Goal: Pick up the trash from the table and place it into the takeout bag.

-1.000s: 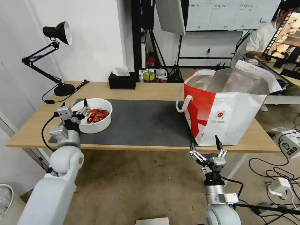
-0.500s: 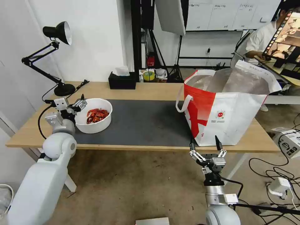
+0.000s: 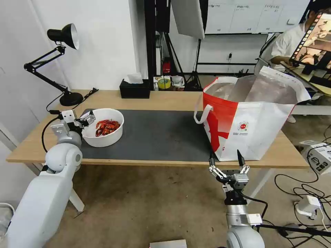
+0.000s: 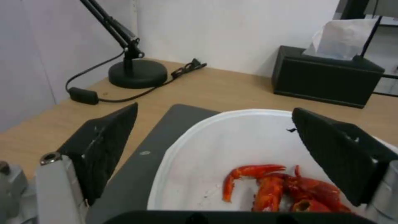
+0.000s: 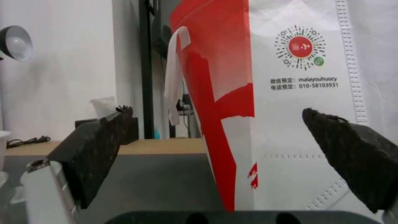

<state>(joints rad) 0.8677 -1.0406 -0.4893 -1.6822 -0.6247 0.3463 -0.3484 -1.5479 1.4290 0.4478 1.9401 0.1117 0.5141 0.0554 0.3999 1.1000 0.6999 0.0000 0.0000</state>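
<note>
The trash in view is a white round bowl (image 3: 103,136) holding red crayfish shells (image 3: 107,126) (image 4: 286,189). It sits at the left end of the dark grey mat (image 3: 162,134) on the light-wood table (image 3: 165,98). My left gripper (image 3: 87,119) (image 4: 215,110) is open at the bowl's left rim (image 4: 215,115), one finger (image 4: 104,146) over the mat and the other (image 4: 340,152) over the bowl. The red-and-white takeout bag (image 3: 251,127) (image 5: 290,93) stands open at the table's right end. My right gripper (image 3: 224,156) (image 5: 215,110) hangs open at the table's front edge, above the height of the table top, facing the bag.
A black desk lamp (image 3: 65,36) has its base (image 4: 136,73) and cable behind the bowl at the back left. A black tissue box (image 3: 135,89) (image 4: 327,77) stands at the table's rear. Cables and small devices (image 3: 310,205) lie on the floor to the right.
My left arm has swung leftward, and its gripper has shifted slightly back along the bowl's left rim. The bowl, the bag and my right arm have not moved.
</note>
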